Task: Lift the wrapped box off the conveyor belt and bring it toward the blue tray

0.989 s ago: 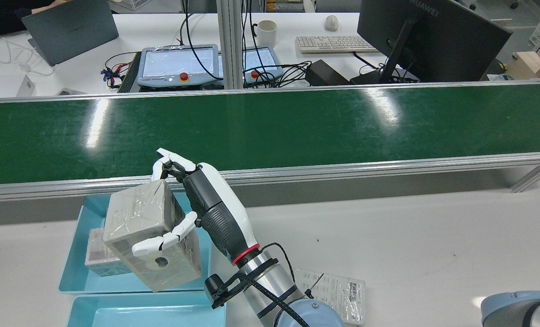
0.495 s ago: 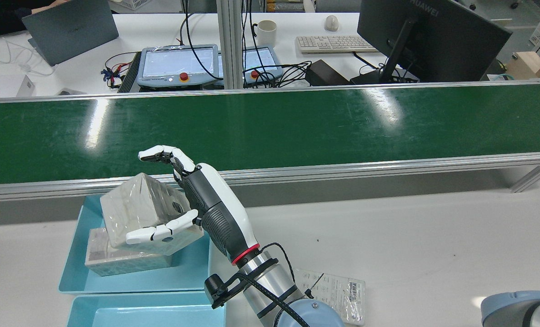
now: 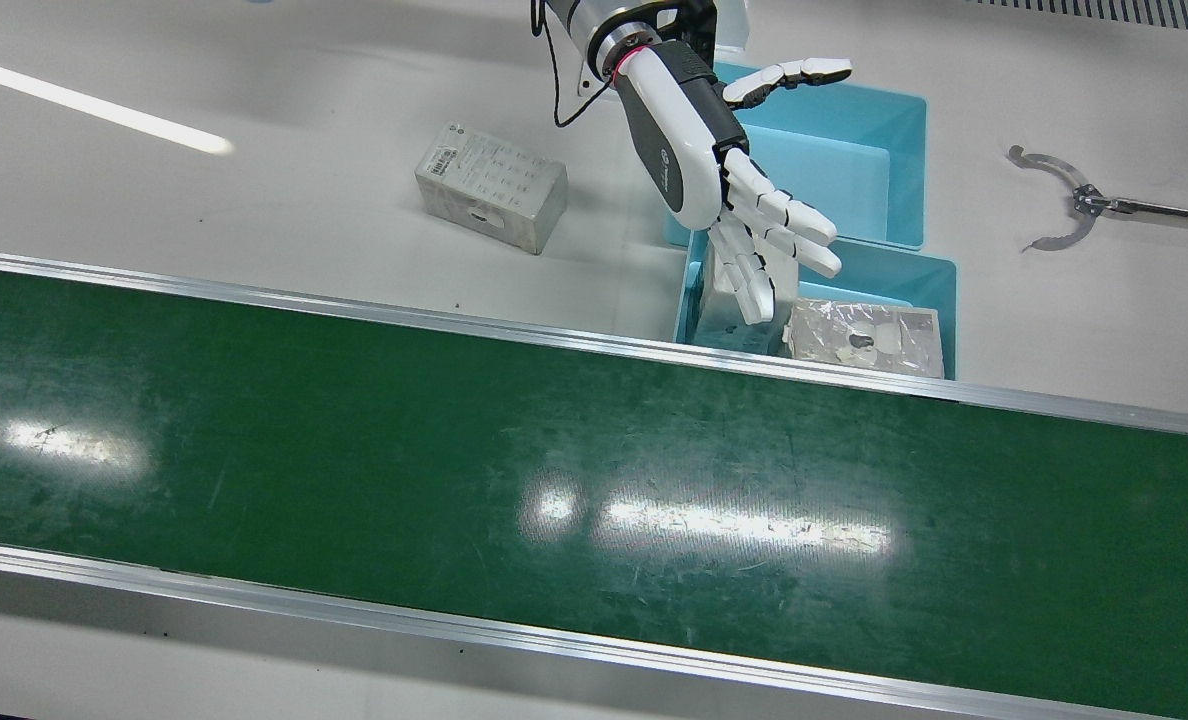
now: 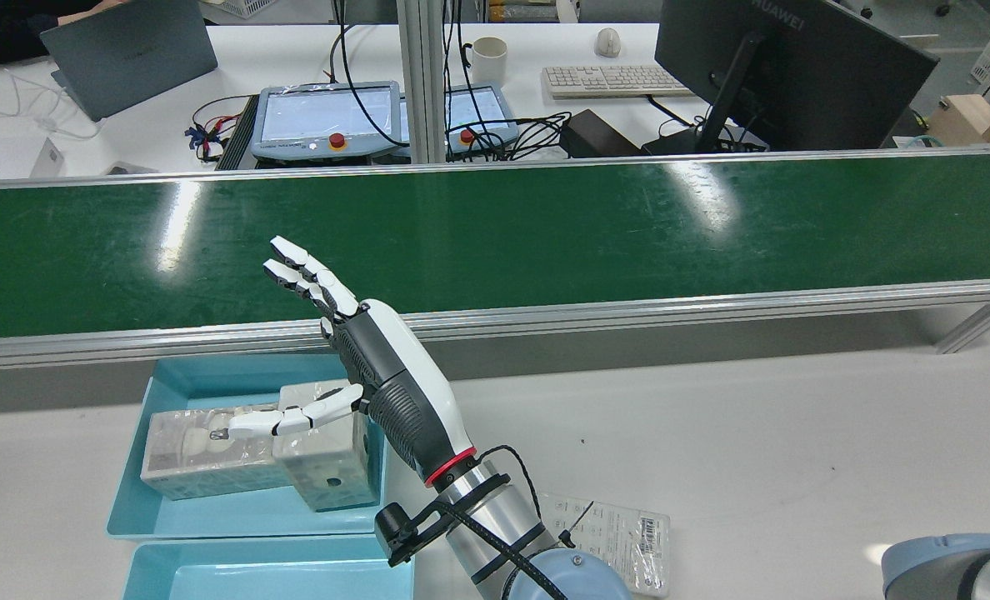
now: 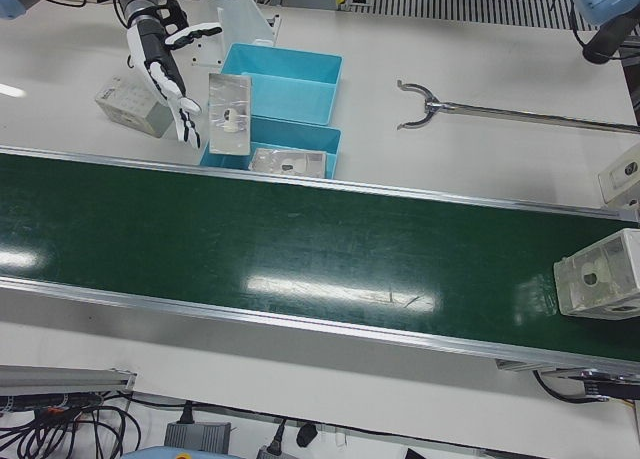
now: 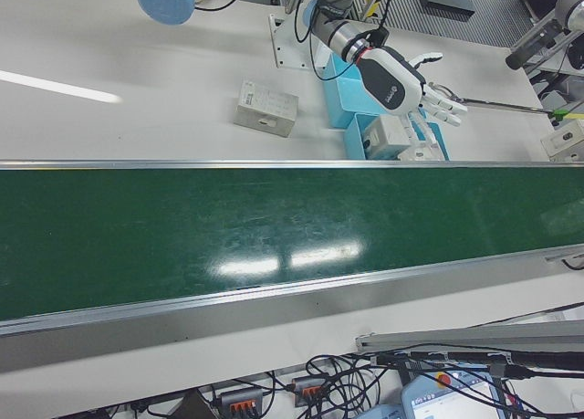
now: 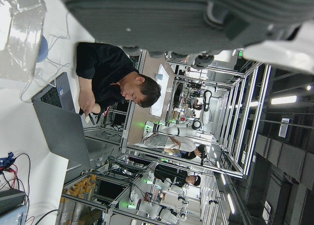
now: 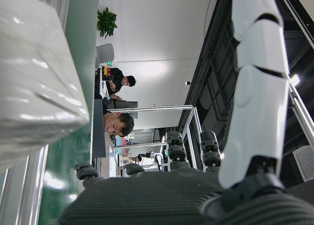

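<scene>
The wrapped box (image 4: 326, 467) stands in the blue tray (image 4: 125, 500) at the lower left of the rear view, leaning against a second wrapped box (image 4: 203, 467) that lies flat beside it. In the left-front view, at the upper left of the frame, the box looks upright and tilted, so it may not yet have settled. The right robot hand (image 4: 353, 358) is just above and beside it with its fingers (image 4: 299, 271) spread wide and pointing out over the conveyor belt (image 4: 545, 233); the thumb reaches across the top of the boxes, and whether it touches the wrapping cannot be told. It grips nothing. The right robot hand shows also in its own camera, where a finger stands straight and a pale blurred surface fills the left of the frame.

Judged from this, the carry is done and the step in hand is the release. The next move calls for lifting the right robot hand clear without knocking the leaning box. At the right edge of the left-front view another wrapped parcel (image 5: 600, 274) sits on the belt. A spare box (image 3: 491, 186) lies on the counter (image 3: 254, 150).
</scene>
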You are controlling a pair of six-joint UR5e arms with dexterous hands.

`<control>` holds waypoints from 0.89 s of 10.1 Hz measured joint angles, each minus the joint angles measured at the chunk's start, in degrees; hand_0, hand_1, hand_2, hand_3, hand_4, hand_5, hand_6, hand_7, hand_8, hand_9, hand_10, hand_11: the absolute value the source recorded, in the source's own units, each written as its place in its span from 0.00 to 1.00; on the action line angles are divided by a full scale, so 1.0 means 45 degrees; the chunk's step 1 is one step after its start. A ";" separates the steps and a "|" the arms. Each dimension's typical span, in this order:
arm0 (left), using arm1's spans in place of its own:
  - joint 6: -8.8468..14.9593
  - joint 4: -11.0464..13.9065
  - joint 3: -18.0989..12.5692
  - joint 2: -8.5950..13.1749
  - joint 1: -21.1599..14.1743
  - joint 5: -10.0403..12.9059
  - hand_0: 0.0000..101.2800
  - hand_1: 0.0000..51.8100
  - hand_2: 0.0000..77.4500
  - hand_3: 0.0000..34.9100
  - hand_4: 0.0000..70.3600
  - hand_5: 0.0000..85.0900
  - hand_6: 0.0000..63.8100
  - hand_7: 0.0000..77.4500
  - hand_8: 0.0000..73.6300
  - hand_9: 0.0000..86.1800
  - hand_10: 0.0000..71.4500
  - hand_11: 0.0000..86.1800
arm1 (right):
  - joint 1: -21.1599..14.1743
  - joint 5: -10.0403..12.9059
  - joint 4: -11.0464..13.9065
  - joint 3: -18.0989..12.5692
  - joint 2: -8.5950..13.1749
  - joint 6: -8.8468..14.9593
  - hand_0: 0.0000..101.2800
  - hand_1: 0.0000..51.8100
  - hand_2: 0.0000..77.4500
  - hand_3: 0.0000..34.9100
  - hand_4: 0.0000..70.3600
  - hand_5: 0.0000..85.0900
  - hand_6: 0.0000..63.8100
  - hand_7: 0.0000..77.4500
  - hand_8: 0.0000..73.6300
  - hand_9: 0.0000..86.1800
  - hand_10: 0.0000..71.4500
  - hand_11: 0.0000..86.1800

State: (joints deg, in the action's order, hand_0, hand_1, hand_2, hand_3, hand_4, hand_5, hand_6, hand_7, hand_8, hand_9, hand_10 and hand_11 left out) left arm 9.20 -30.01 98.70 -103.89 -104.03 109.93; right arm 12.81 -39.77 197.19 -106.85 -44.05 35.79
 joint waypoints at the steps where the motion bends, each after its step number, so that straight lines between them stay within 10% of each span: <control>1: 0.0000 0.0000 0.0000 0.0000 0.0001 0.0000 0.00 0.00 0.01 0.00 0.00 0.01 0.00 0.00 0.00 0.00 0.00 0.00 | 0.0000 0.0000 0.0000 0.0000 0.0000 0.0000 0.47 0.28 0.21 0.88 0.00 0.12 0.02 0.11 0.00 0.02 0.02 0.04; 9: 0.0000 0.0000 0.0000 0.0000 0.0000 0.0000 0.00 0.00 0.01 0.00 0.00 0.01 0.00 0.00 0.00 0.00 0.00 0.00 | 0.0000 0.0000 0.0000 0.0000 0.0000 0.0000 0.47 0.32 0.21 0.85 0.00 0.10 0.00 0.08 0.00 0.02 0.00 0.03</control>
State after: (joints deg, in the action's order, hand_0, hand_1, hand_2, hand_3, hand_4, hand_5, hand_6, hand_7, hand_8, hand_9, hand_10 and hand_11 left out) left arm 9.20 -30.01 98.70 -103.89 -104.03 109.93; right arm 12.81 -39.77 197.19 -106.85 -44.05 35.79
